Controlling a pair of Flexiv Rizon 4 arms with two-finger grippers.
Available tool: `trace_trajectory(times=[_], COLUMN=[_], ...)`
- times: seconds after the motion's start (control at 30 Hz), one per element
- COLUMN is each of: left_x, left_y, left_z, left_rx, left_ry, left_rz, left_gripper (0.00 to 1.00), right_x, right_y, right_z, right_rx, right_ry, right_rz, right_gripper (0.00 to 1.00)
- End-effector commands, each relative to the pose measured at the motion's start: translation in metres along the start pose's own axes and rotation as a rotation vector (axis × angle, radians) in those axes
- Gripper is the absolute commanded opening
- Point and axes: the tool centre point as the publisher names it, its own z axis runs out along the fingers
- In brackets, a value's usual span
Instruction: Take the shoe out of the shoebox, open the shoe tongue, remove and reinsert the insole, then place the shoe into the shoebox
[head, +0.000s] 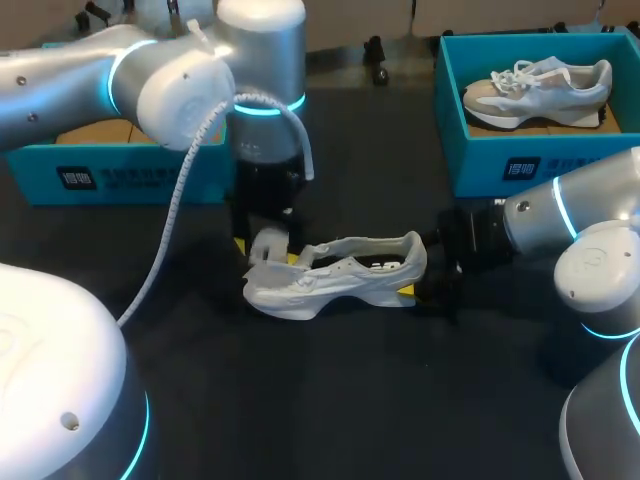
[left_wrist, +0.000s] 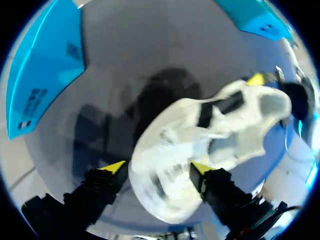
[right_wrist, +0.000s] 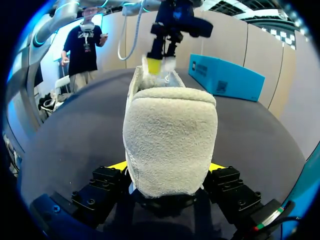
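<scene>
I have the white shoe (head: 335, 275) sole-down on the dark surface (head: 330, 400), with its long axis running side to side: toe toward my left arm, heel toward my right. My left end effector (left_wrist: 156, 169) is open over the toe, and my right end effector (right_wrist: 169, 167) clamps the heel.

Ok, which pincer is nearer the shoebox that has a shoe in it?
Right. The right pincer grips the white shoe at its heel, just in front of that shoebox; the left pincer is open over its toe end, farther away.

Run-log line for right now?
white shoe on table | left jaws open over toe | right jaws shut on heel | second shoe in shoebox
</scene>
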Motion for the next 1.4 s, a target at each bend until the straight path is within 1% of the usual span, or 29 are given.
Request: trace_trajectory(times=[0.03,0.13,0.17,0.23,0.33,0.43,0.6,0.63,0.67,0.7,0.73,0.8,0.97,1.1,1.4], left_x=[0.001,0.008,0.01,0.014,0.02,0.026,0.037,0.039,0.041,0.044,0.046,0.052,0.068,0.084,0.084], left_y=[0.003,0.003,0.002,0.0,-0.001,-0.003,-0.008,-0.008,-0.008,-0.009,-0.009,-0.01,-0.014,-0.013,-0.013], left_z=[-0.025,-0.037,-0.041,-0.048,-0.058,-0.07,-0.083,-0.085,-0.086,-0.087,-0.087,-0.087,-0.09,-0.08,-0.08], left_rx=[0.026,0.066,0.061,0.079,0.064,0.066,0.059,0.061,0.066,0.065,0.071,0.088,0.107,0.09,0.09], left_ry=[0.065,0.084,0.097,0.081,0.072,0.056,0.021,0.02,0.017,0.018,0.013,0.009,0.077,0.106,0.106], left_rz=[0.251,0.422,0.486,0.593,0.782,0.952,1.176,1.204,1.227,1.259,1.272,1.303,1.361,1.388,1.388], left_gripper=[1.0,1.0,1.0,1.0,1.0,1.0,1.0,0.83,0.46,0.13,0.0,0.0,0.0,0.0,0.0], right_x=[-0.001,-0.001,-0.001,-0.001,-0.001,-0.001,-0.001,-0.001,-0.001,-0.001,-0.001,-0.001,-0.001,-0.001,-0.001], right_y=[0.0,0.0,0.0,0.0,0.0,0.0,0.0,0.0,0.0,0.0,0.0,0.0,0.0,0.0,0.0], right_z=[0.006,0.006,0.006,0.006,0.006,0.006,0.006,0.006,0.006,0.006,0.006,0.006,0.006,0.006,0.006], right_rx=[0.005,0.005,0.005,0.005,0.005,0.005,0.005,0.005,0.005,0.005,0.005,0.005,0.005,0.005,0.005], right_ry=[-0.003,-0.003,-0.003,-0.003,-0.003,-0.003,-0.003,-0.003,-0.003,-0.003,-0.003,-0.003,-0.003,-0.003,-0.003], right_rz=[0.0,0.0,0.0,0.0,0.0,0.0,0.0,0.0,0.0,0.0,0.0,0.0,0.0,0.0,0.0], right_gripper=[0.0,0.0,0.0,0.0,0.0,0.0,0.0,0.0,0.0,0.0,0.0,0.0,0.0,0.0,0.0])
